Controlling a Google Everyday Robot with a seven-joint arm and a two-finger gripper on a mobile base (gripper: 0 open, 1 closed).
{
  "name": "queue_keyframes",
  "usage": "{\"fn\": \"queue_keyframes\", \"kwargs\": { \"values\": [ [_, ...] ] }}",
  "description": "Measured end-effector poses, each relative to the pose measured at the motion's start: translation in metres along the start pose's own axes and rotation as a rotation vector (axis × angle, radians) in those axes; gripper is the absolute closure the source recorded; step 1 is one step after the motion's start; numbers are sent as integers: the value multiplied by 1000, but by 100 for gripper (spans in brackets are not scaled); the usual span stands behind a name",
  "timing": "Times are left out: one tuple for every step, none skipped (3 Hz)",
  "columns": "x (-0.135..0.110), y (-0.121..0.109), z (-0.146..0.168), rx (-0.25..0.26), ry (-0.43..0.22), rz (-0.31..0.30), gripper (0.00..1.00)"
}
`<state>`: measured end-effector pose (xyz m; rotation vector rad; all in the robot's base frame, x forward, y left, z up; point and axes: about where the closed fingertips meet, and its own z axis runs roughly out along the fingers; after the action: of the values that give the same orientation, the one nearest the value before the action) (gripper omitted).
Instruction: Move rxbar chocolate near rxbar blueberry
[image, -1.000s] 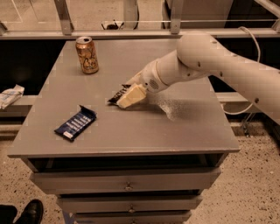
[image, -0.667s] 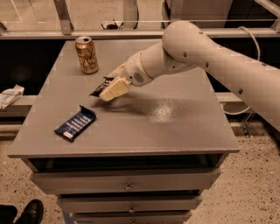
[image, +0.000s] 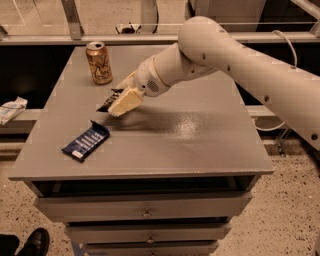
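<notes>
The rxbar blueberry (image: 86, 141), a dark blue flat bar with white lettering, lies at the front left of the grey table (image: 200, 145). My gripper (image: 116, 103) is just above and to the right of it, a little over the table. It is shut on the rxbar chocolate (image: 108, 102), a black-wrapped bar whose end sticks out to the left of the pale fingers (image: 125, 102). Most of the black bar is hidden by the fingers.
A tan drink can (image: 99, 62) stands upright at the back left of the table. The table has drawers (image: 145, 206) below its front edge. A white crumpled item (image: 11, 109) lies on a ledge at the far left. A shoe (image: 33, 243) shows at the bottom left.
My gripper has carried the black bar leftward from the middle of the table to just above and right of the blue bar. The blue bar and can have not moved.
</notes>
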<state>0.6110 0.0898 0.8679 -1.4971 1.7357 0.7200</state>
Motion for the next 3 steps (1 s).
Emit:
{"fn": "queue_keyframes", "kwargs": {
  "values": [
    [11,-2,1,-33,49,-15,83],
    [19,-3,-7,-60,89,-26,60],
    [24,2,-11,-98,110,-29,28]
  ]
}}
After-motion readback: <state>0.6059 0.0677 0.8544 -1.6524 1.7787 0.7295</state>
